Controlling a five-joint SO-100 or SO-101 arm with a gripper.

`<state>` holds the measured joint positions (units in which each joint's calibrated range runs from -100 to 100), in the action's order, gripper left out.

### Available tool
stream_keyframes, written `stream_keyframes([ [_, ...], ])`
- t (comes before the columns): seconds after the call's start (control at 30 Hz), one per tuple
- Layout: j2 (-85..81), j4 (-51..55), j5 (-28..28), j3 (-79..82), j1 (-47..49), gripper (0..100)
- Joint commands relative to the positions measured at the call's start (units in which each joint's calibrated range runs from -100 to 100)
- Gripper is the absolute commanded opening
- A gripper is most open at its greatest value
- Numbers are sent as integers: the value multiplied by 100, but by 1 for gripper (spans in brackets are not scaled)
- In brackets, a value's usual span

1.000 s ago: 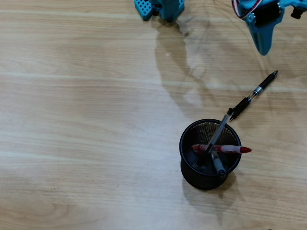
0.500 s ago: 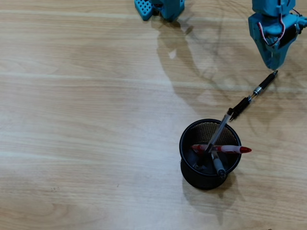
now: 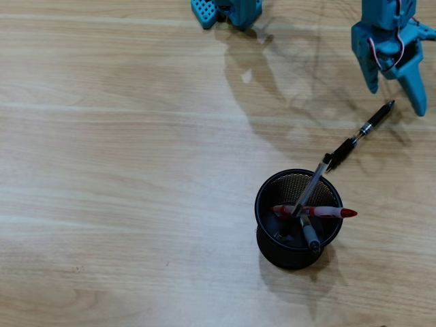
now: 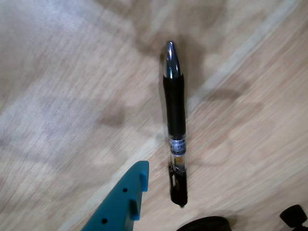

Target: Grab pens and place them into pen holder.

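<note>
Overhead: blue gripper [image 3: 398, 102] above pen holder [image 3: 267, 204], fingers apart, straddling upper tip of black pen [image 3: 361, 131]; nothing gripped. Black pen flat on wooden table [image 3: 122, 170], diagonal, lower end near holder rim; touching or not, cannot tell. Inside holder: red pen [image 3: 320, 212], grey pen [image 3: 310, 235], clear pen [image 3: 312, 184] leaning over rim. Wrist view: black pen [image 4: 175, 120] on table, one blue finger [image 4: 125, 202] left of it, apart.

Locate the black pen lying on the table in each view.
Overhead view: black pen lies diagonally at right, above the holder, below the open gripper.
Wrist view: pen near centre, roughly vertical, silver tip up.
Shared landmark: the holder, whose rim shows at the bottom edge.
</note>
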<state>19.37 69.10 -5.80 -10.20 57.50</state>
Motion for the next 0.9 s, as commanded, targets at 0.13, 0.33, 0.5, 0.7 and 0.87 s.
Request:
stream_keyframes([
  [0.13,267,-72,-27,79,16,39],
  [0.33,1014,-72,-27,-129,-30,39],
  [0.5,1209,266,-48,-201,-48,39],
  [0.7,1218,703,-184,-210,-30,32],
  [0.87,1158,667,-195,-219,16,9],
])
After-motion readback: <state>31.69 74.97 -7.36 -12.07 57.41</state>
